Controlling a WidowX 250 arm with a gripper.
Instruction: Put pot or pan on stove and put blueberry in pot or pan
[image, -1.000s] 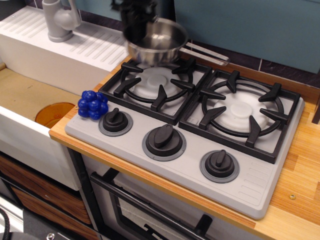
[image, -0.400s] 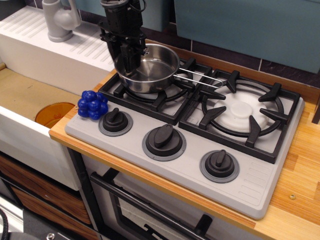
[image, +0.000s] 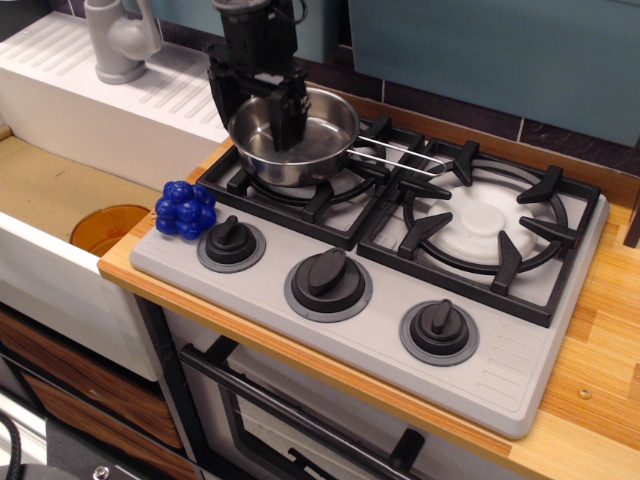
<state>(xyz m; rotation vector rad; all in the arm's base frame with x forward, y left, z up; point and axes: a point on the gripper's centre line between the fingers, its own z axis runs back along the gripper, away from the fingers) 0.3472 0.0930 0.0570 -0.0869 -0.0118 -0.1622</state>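
The small steel pan (image: 300, 140), round, shallow and mirror-bright inside, sits on the black grate of the left burner of the grey stove (image: 380, 300), its thin wire handle reaching right toward the second burner. The black gripper (image: 256, 100) stands over the pan's back rim with its fingers spread, one inside the bowl and one outside; whether either touches the rim is hard to judge. The blueberry (image: 185, 209), a bumpy bright-blue cluster, rests at the stove's left edge beside the first knob (image: 231, 240).
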